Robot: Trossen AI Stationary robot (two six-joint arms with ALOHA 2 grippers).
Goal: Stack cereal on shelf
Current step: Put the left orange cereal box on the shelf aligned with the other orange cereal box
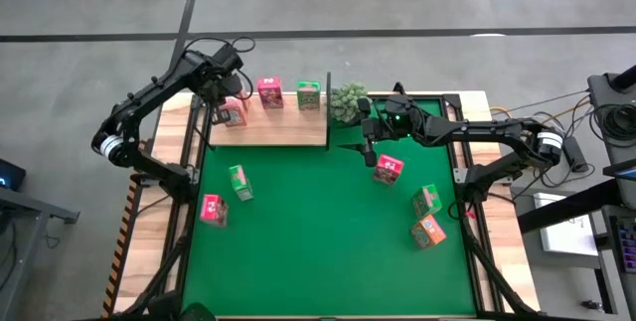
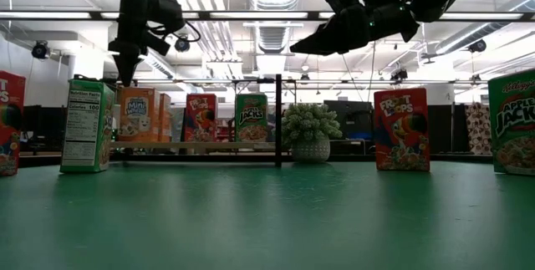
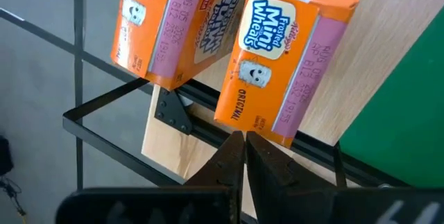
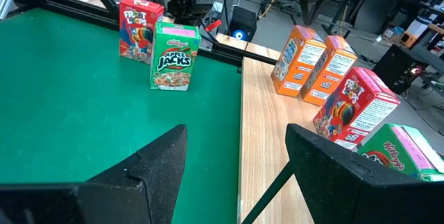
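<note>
The shelf (image 1: pixel 288 132) lies at the far left of the green mat (image 1: pixel 328 251). On it stand two orange cereal boxes (image 3: pixel 277 64), a pink-red one (image 1: pixel 269 92) and a green one (image 1: pixel 309 94). My left gripper (image 3: pixel 243 148) is shut and points steeply down, just above the shelf's left end beside the orange boxes. It touches nothing that I can see. My right gripper (image 4: pixel 236 161) hangs open and nearly level over the mat, nothing between its fingers, close to a pink-red box (image 1: pixel 388 170). Several more boxes stand on the mat.
On the mat stand a green box (image 1: pixel 239 182) and a pink-red one (image 1: pixel 213 209) at the left. A green box (image 1: pixel 427 200) and an orange one (image 1: pixel 429 232) stand at the right. A bushy plant (image 1: pixel 348 102) sits by the shelf's right upright (image 2: pixel 277 119).
</note>
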